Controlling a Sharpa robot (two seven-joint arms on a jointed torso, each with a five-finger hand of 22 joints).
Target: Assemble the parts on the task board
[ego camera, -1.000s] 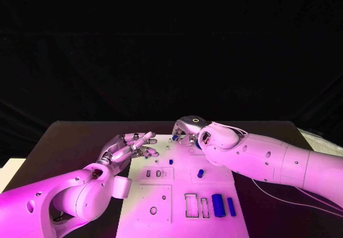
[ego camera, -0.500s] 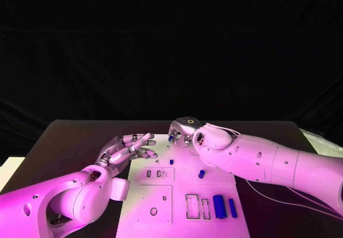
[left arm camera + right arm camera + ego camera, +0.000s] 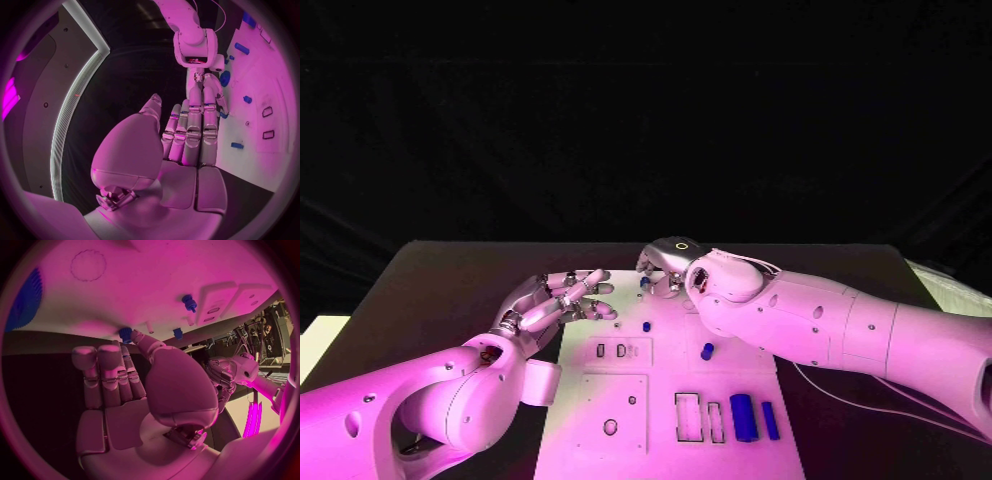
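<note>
- Task board (image 3: 668, 385): white plate lying flat at the middle of the black table (image 3: 430, 280), running from the near edge toward the far side.
- Near end of the board: two long blue parts (image 3: 741, 415) lie side by side, just beside two empty rectangular slots (image 3: 689, 415). A small round hole sits near the board's left edge at this end.
- Middle of the board: a short blue part (image 3: 707, 350) lies on the surface to the right; two small dark slots (image 3: 609, 351) are set in a raised rectangle to the left. A smaller blue part (image 3: 646, 326) stands just beyond them.
- Left hand (image 3: 567, 298): hovers over the left edge of the board, palm facing sideways, fingers extended and slightly apart. It holds nothing. In the left wrist view the left hand's fingers (image 3: 195, 120) point toward the right arm's wrist, with the board alongside.
- Right hand (image 3: 665, 272): positioned at the far end of the board, wrist bent downward. In the right wrist view the thumb tip reaches a small blue part (image 3: 125, 333) at the board surface; the other fingers are held together and straight. Whether the part is fully clamped or only touched cannot be told with certainty; it appears released.
- Beyond the right hand: a blue peg (image 3: 189, 302) stands upright in the board, near two rectangular recesses.
</note>
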